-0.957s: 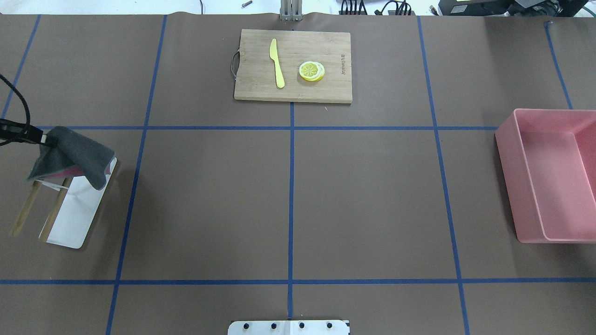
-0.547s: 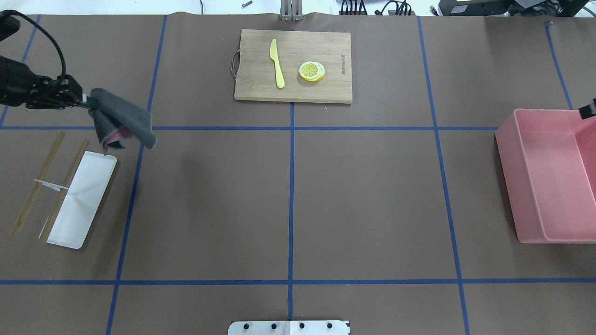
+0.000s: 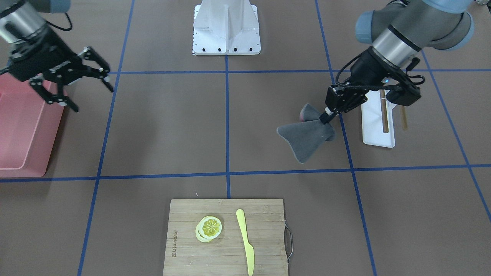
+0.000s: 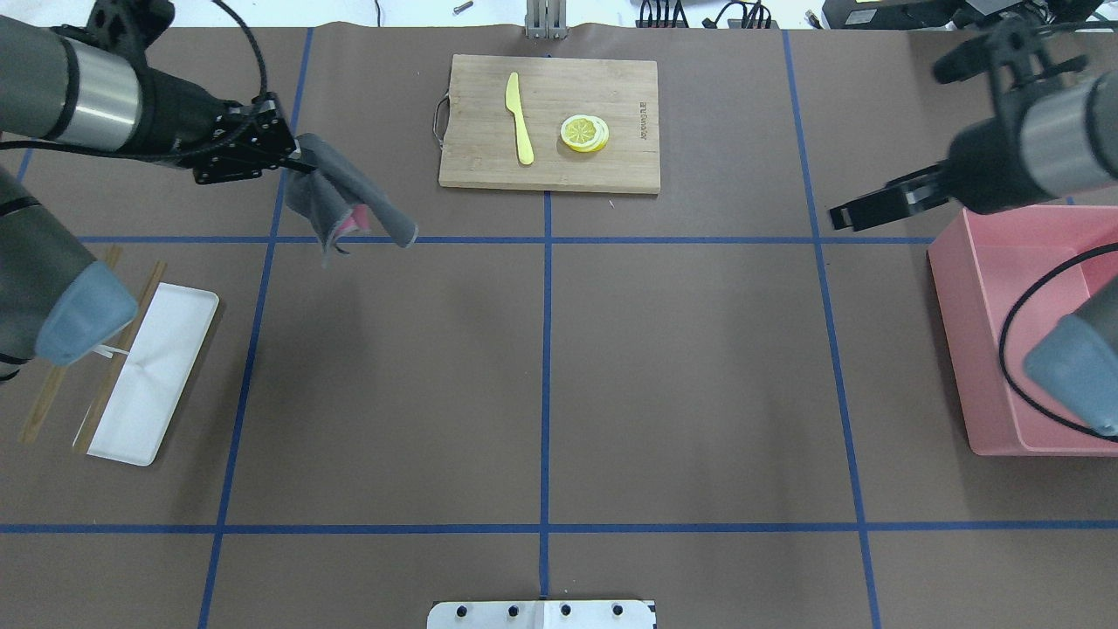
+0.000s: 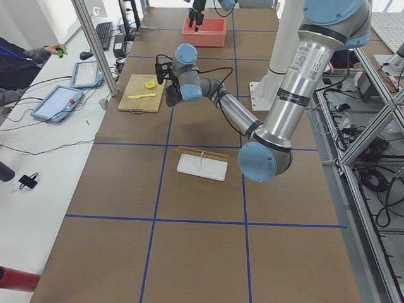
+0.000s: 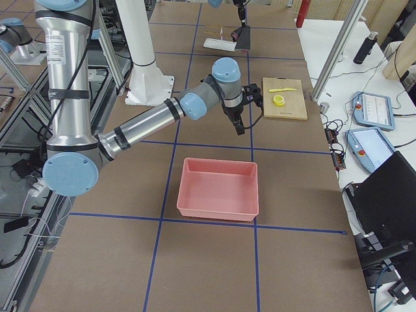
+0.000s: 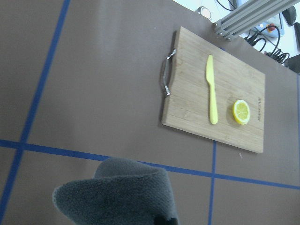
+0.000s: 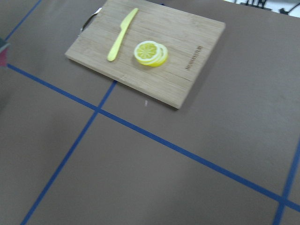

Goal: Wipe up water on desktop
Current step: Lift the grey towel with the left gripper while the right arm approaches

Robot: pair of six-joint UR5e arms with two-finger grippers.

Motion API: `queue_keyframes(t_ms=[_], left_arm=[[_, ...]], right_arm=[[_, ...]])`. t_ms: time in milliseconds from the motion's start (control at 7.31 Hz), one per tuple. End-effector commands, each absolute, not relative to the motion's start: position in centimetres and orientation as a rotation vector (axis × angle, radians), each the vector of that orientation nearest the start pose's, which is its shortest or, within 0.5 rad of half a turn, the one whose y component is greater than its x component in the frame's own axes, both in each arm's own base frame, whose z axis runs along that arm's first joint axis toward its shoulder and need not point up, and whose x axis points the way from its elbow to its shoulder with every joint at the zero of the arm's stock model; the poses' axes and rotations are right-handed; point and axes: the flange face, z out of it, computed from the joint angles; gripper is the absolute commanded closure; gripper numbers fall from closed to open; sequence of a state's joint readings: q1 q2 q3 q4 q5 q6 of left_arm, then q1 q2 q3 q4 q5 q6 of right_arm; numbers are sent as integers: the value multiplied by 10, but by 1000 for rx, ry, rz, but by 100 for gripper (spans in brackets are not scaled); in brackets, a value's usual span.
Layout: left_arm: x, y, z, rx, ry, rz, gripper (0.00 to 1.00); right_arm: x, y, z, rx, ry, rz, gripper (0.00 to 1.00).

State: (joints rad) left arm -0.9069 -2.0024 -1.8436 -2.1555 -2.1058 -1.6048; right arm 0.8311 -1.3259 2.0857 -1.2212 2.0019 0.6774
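Desktop (image 4: 393,376): brown, gridded with blue tape, it runs under everything. No view shows a wet patch, so the spot to wipe cannot be told. The arm would do well to find the spill before lowering.

Bin (image 4: 974,349): pink, at the robot's right edge, well apart from the cloth. The right side view shows its whole inside bare, while the overhead view crops it.

Cutting board (image 4: 611,166): at the far middle, near the cloth but not touching it. A wipe should stop short of its edge so the board is not pushed.

Tray (image 4: 166,349): white, on the robot's left and partly under the left arm in the overhead view. The front view shows it partly hidden by the left gripper.

Cloth (image 3: 307,138): grey with a pink underside, it appears to hang clear of the desktop. It should be laid flat and pressed down before dragging, since a bunched fold would likely smear water rather than lift it. The left wrist view shows only grey fleece; the pink shows from the front and overhead.

Left gripper (image 3: 325,119): pinching the cloth by one corner.

Right gripper (image 3: 94,100): fingers spread wide and holding nothing, beside the bin. This reads plainly from the front; the overhead view shows it side-on.

Knife (image 4: 520,118) and lemon slices (image 4: 584,133): on the board, apart from each other.
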Motion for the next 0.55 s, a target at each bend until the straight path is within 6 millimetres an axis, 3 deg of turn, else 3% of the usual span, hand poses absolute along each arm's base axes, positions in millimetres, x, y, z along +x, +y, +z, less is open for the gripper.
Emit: queue_keyframes(t_ms=[0, 137, 274, 410], left_arm=[[319, -509, 166, 38, 1407, -567, 100], [325, -501, 143, -9, 1448, -595, 100], [335, -480, 123, -65, 1489, -595, 100], [339, -467, 106, -107, 1521, -604, 100]], right_arm=[[-368, -400, 204, 728, -984, -308, 3], [-397, -384, 188, 760, -985, -285, 6], [-423, -373, 173, 799, -978, -273, 12], [-436, -371, 165, 820, -971, -265, 19]])
